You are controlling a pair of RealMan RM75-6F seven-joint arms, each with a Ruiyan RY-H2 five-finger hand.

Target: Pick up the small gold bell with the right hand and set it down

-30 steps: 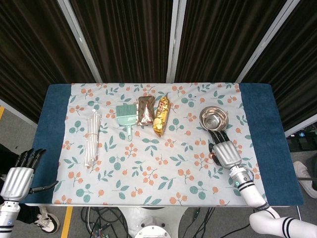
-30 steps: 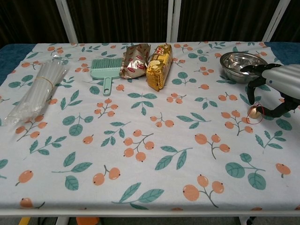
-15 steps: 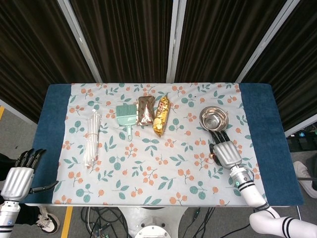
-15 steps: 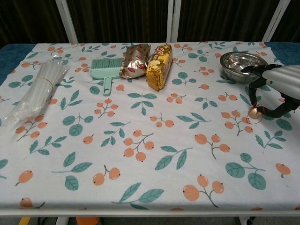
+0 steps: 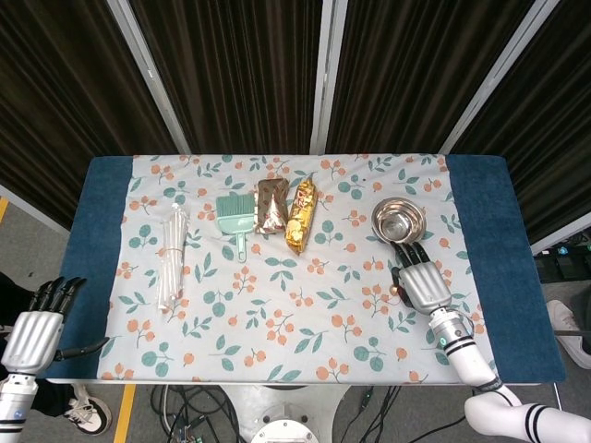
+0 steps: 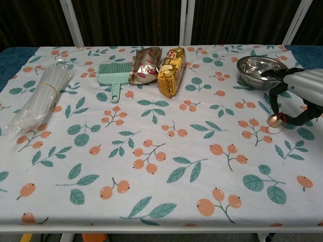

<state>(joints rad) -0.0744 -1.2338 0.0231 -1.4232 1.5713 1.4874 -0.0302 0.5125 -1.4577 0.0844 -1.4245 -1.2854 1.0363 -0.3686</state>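
Observation:
The small gold bell [image 6: 274, 120], with a red loop on it, rests on the floral cloth just in front of the steel bowl. My right hand [image 6: 298, 93] arches over it from the right. One finger [image 6: 273, 101] comes down onto the bell's top and the thumb [image 6: 299, 119] curls in from the other side, so the bell is pinched between them. In the head view the right hand [image 5: 422, 281] covers nearly all of the bell [image 5: 395, 293]. My left hand [image 5: 32, 328] hangs off the table's left front corner, empty, fingers straight.
A steel bowl [image 6: 257, 64] stands right behind the right hand. Two snack packets [image 6: 170, 64], a green brush [image 6: 112, 74] and a bundle of clear straws [image 6: 43, 93] lie along the back and left. Blue table edge [image 5: 503, 249] is to the right.
The finger of my right hand has shifted slightly right and closed onto the bell. The bell has barely moved. The left hand is still.

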